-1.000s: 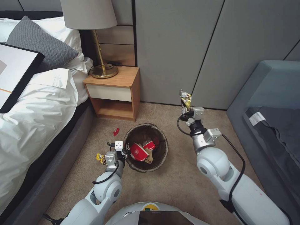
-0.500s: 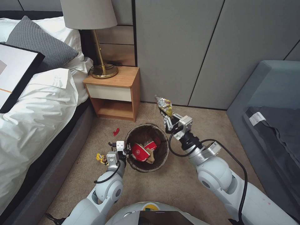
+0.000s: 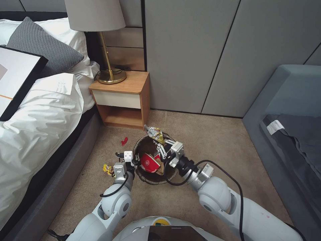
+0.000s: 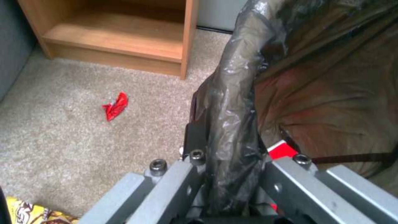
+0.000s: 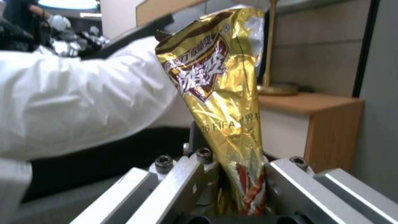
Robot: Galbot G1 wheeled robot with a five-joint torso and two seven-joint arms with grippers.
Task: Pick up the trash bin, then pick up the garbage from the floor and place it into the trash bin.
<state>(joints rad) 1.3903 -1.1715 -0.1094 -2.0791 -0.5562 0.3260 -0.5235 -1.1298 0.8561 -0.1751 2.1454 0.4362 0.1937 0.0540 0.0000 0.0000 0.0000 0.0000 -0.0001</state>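
From the head camera, the right gripper [image 3: 161, 148] hangs over the trash bin [image 3: 171, 170], clamped on a gold snack wrapper [image 3: 154, 133]. The left wrist camera shows the left gripper [image 4: 227, 174] pinching the bin's bagged rim, a red scrap [image 4: 115, 106] lying on the carpet beyond. The right wrist camera shows the wrapper [image 5: 215, 87] rising from between the closed fingers.

Place: a bedroom is shown.
Bed: white rumpled duvet [image 3: 36, 117] and grey knitted pillow [image 3: 43, 47] are seen at the left.
Bedside: a wooden nightstand [image 3: 122, 100] is topped by a brass-stemmed lamp with grey shade [image 3: 100, 40].
Floor: beige carpet [image 3: 207, 140] is laid throughout.
Walls: grey padded panels [image 3: 200, 50] are fitted.
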